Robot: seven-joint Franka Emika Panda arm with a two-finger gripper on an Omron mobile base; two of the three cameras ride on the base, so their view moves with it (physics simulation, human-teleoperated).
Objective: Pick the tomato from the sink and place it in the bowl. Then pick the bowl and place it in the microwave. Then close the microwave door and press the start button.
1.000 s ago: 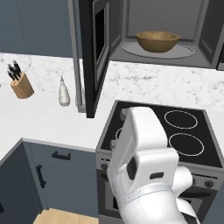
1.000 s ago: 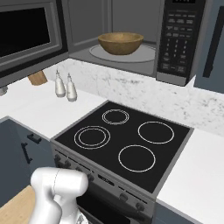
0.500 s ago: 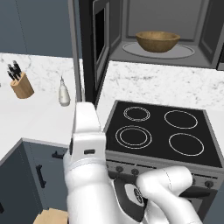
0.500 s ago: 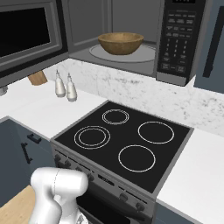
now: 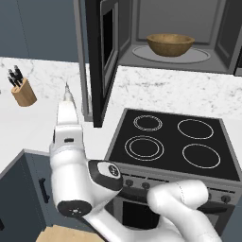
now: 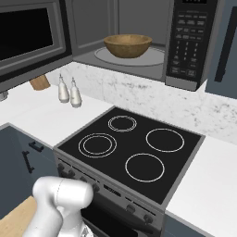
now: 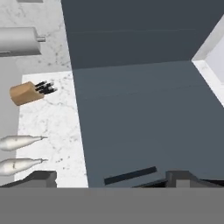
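My gripper [image 7: 112,178] is released: tips wide apart, nothing btwn them. It looks at a dark blue-grey cabinet front [image 7: 140,109] w/ a strip of marble backsplash [image 7: 48,118] beside it. That view is rolled abt a quarter turn, so the knife block [image 7: 27,92] and two shakers [image 7: 19,142] read sideways.

The bowl [image 5: 170,44] already sits on the turntable inside the microwave [image 5: 222,28]. No tomato shows over the rim from either base cam; prob. inside, can't confirm.

Step in hand, I judge: shut the microwave door [image 5: 97,61]. It's swung fully open, hinged on the left side of the box, long axis vertical, free edge sticking out toward me over the tabletop just left of the stove [image 5: 175,142]. My arm is folded low on the left, so the door is up and to the right of the hand. I'd need to rise, get on its outer face and push right.

Start buttons are on the panel right of the cavity.
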